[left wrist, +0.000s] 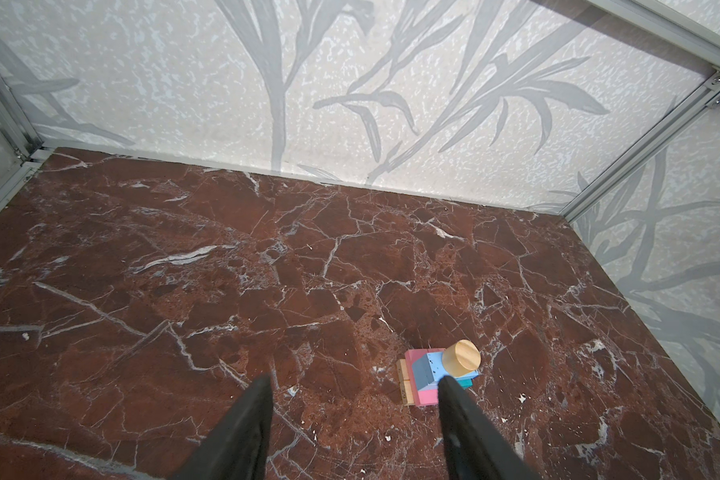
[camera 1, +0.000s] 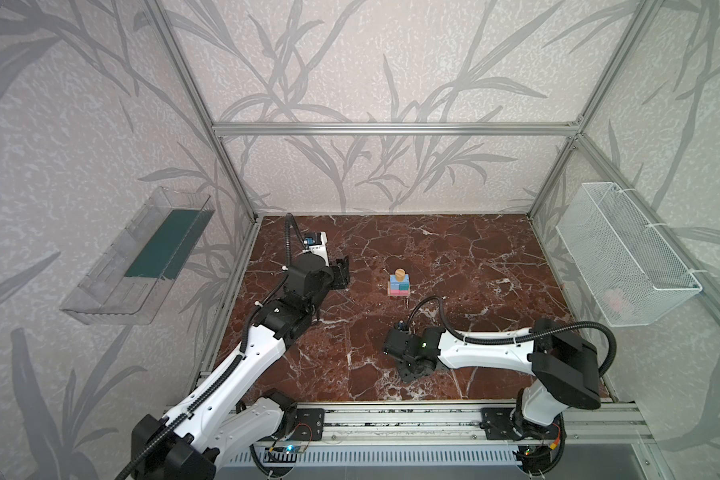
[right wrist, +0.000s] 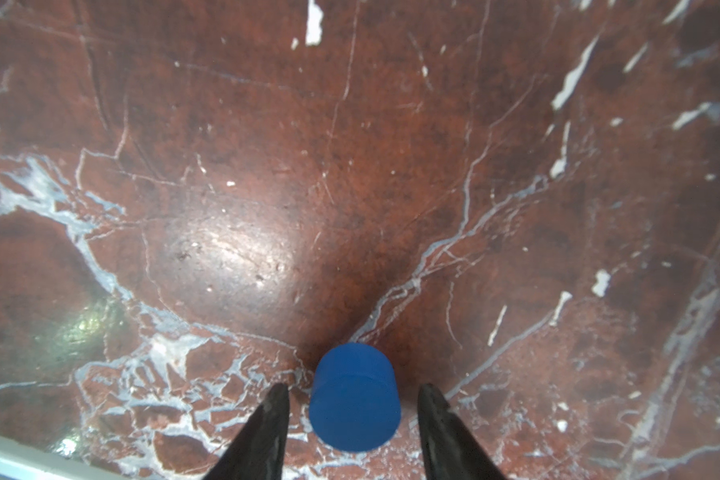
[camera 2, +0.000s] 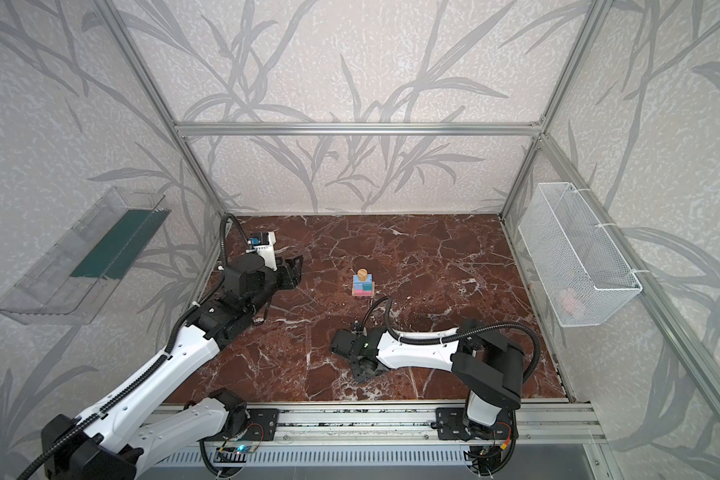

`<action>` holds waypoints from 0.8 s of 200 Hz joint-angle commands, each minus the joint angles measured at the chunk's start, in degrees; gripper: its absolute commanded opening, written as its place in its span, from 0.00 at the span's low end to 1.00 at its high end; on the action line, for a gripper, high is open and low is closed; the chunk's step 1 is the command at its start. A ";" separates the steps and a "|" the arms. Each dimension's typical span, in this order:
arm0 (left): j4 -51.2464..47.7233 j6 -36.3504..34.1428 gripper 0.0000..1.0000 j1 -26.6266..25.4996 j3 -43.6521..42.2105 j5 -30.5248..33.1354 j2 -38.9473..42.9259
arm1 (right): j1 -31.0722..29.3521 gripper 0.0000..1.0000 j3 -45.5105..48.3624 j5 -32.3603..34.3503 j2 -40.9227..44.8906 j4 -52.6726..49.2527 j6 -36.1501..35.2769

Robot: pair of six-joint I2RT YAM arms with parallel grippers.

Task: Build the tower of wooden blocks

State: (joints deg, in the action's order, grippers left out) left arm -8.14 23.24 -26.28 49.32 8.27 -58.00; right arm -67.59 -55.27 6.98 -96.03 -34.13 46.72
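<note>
On the marble bench (camera 1: 474, 257) the tower (camera 1: 398, 286) is built to its tan cylinder (camera 1: 399, 274); the unplaced blue cylinder (right wrist: 353, 397), apart from the tower, is straddled ungripped by the right jaws, the left jaws held wide and empty.

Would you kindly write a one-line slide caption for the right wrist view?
Right gripper straddles the dark blue cylinder on the marble table, jaws open either side.

Tower (camera 1: 398, 284) alone, centre of worktop (camera 1: 474, 266), bare marble all round. Left pincer (camera 1: 342, 272) well apart to its left, jaws apart, nothing between. Right pincer (right wrist: 354, 388) straddles dark blue cylinder (right wrist: 353, 411); narrow gap each side.
</note>
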 commanded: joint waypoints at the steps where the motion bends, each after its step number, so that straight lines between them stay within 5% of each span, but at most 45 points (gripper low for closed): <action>1: 0.80 0.84 0.62 0.46 -0.63 -0.32 -0.03 | 0.31 0.49 0.51 0.21 0.78 -0.63 0.39; 160: 1.10 1.01 0.62 0.85 -0.72 -1.07 -0.30 | 0.76 0.42 -0.02 -0.30 0.07 -0.66 0.48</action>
State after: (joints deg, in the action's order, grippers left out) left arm -8.10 23.81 -25.76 49.32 7.40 -58.17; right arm -67.26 -55.22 6.94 -96.03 -34.13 46.92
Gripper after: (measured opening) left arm 0.617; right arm 0.421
